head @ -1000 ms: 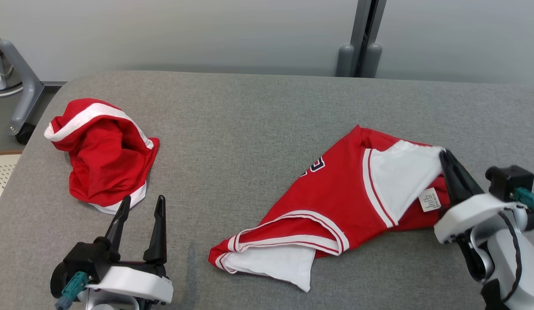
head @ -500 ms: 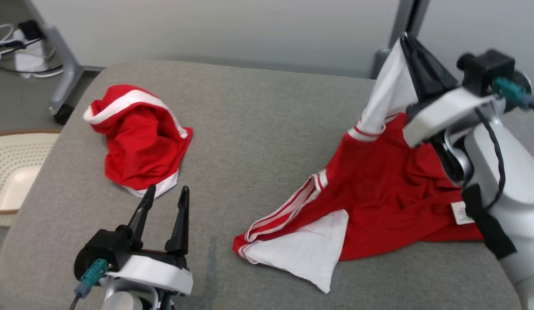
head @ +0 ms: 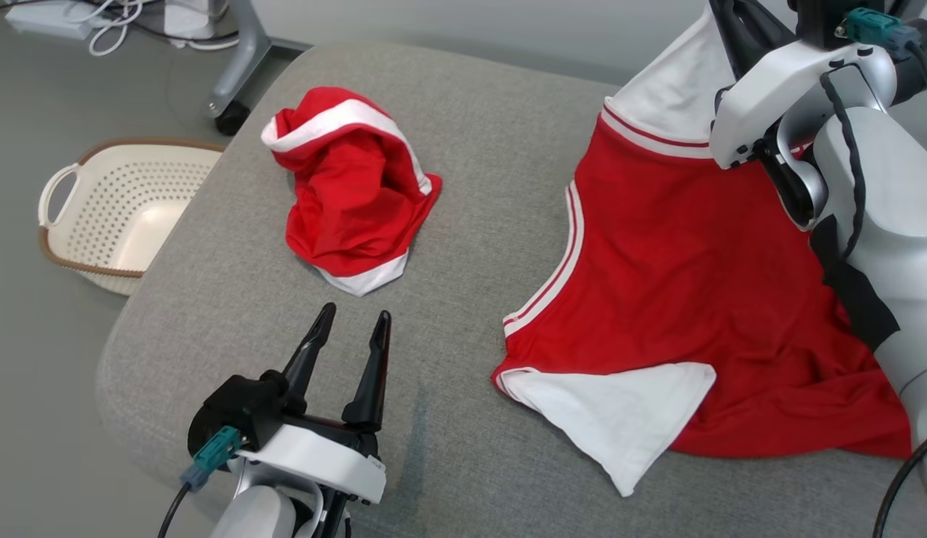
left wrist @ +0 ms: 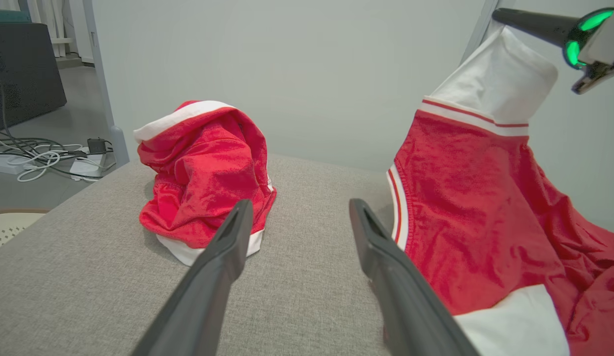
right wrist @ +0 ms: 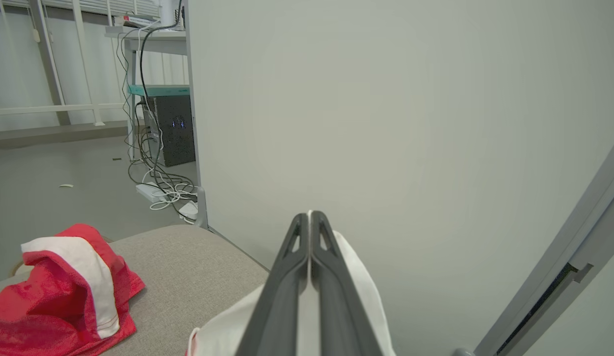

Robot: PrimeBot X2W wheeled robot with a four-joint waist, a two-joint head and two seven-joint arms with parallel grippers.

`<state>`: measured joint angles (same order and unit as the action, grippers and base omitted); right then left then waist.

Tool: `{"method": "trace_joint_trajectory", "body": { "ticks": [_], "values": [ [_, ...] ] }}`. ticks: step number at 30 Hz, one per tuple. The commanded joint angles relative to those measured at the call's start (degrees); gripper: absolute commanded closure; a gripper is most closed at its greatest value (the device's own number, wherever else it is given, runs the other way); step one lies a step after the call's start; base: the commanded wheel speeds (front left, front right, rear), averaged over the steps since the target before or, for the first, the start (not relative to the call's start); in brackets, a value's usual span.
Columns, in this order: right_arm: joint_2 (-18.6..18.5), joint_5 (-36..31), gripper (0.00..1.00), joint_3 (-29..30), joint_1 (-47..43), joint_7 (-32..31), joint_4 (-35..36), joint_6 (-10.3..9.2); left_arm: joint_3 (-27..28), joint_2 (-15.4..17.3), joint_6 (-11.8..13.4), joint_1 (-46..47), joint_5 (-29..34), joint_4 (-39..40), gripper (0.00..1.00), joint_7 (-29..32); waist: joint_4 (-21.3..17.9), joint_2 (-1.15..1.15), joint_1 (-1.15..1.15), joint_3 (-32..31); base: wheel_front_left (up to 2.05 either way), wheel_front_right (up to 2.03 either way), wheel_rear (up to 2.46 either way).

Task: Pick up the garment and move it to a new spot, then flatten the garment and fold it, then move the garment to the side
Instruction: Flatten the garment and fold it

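Observation:
A red garment [head: 680, 254] with white panels and striped trim hangs from my right gripper [head: 724, 15], which is shut on its white upper corner; its lower part still rests on the grey table [head: 493, 149]. The same garment [left wrist: 465, 207] rises at the right of the left wrist view. In the right wrist view my right gripper [right wrist: 310, 217] pinches white cloth [right wrist: 356, 277] between its closed fingers. My left gripper [head: 355, 321] stands open low over the table's front, with nothing between its fingers [left wrist: 222, 247].
A second red and white garment [head: 351, 187] lies crumpled on the table's left part, just beyond my left gripper. A cream perforated basket [head: 112, 217] sits on the floor left of the table. Cables [head: 119, 11] and a wheeled stand leg [head: 235, 75] are behind.
My right gripper has lifted the garment's white corner higher, pulling the cloth up off the table. The head camera has swung, bringing the basket into view. My left gripper stays open.

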<state>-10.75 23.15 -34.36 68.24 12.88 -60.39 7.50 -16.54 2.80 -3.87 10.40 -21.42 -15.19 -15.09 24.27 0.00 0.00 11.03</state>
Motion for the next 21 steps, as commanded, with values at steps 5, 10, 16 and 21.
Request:
{"method": "trace_joint_trajectory", "body": {
  "ticks": [5,10,16,21],
  "values": [
    [0.35,0.73,0.00,-1.61,2.24,0.49,-5.23,0.00,-1.85,0.19,0.91,2.17,-1.02,0.50,0.00,-0.10,0.73,0.00,0.00,1.61,0.00,0.00,0.00],
    [0.06,2.54,0.00,-2.07,2.01,2.04,-5.17,0.00,-1.05,0.21,1.35,2.23,-0.12,0.46,0.00,-0.10,-1.92,0.00,0.00,1.42,0.00,0.00,0.00],
    [-2.71,3.80,0.00,-0.01,-1.83,2.36,2.19,0.00,1.80,0.20,0.75,1.24,1.74,0.19,0.00,-0.10,-6.04,0.00,0.00,0.08,0.00,0.00,0.00],
    [-5.98,2.70,0.00,5.26,-10.04,2.37,12.59,0.00,5.73,0.21,0.04,-0.27,3.91,0.25,0.00,-0.10,-10.65,0.00,0.00,-1.66,0.00,0.00,0.00]
  ]
}}
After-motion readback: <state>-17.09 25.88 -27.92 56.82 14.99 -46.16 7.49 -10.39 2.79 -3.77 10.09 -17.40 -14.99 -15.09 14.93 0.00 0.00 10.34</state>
